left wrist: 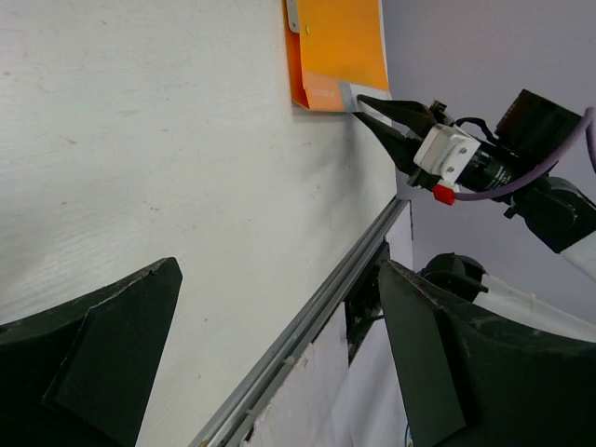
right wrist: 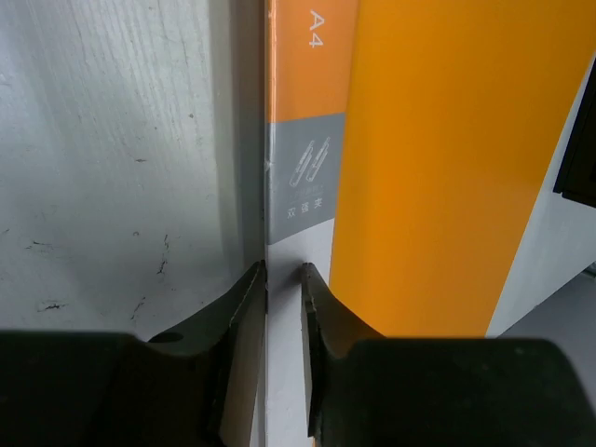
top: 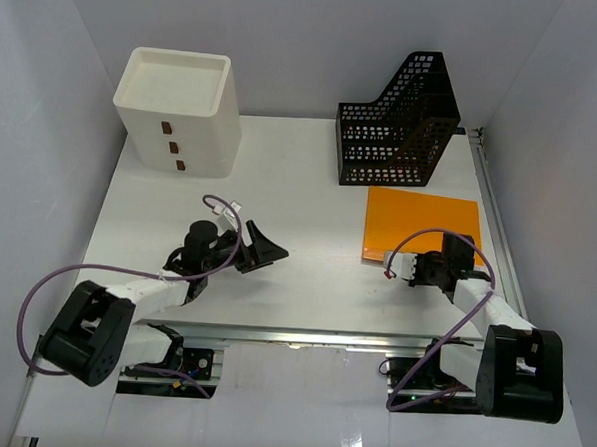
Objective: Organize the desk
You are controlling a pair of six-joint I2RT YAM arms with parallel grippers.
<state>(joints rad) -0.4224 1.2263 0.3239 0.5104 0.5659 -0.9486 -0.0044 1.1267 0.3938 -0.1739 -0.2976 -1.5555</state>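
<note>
While tight on the orange folder (left pincer wide), right pincer, desk just beneath.

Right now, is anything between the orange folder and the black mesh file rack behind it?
Nothing visible does. The orange folder lies flat on the desk just in front of the black mesh file rack, with nothing between. The right gripper is shut on its near edge.

Bright even light, soft shadows on the desk, foreground slightly blurred
</note>
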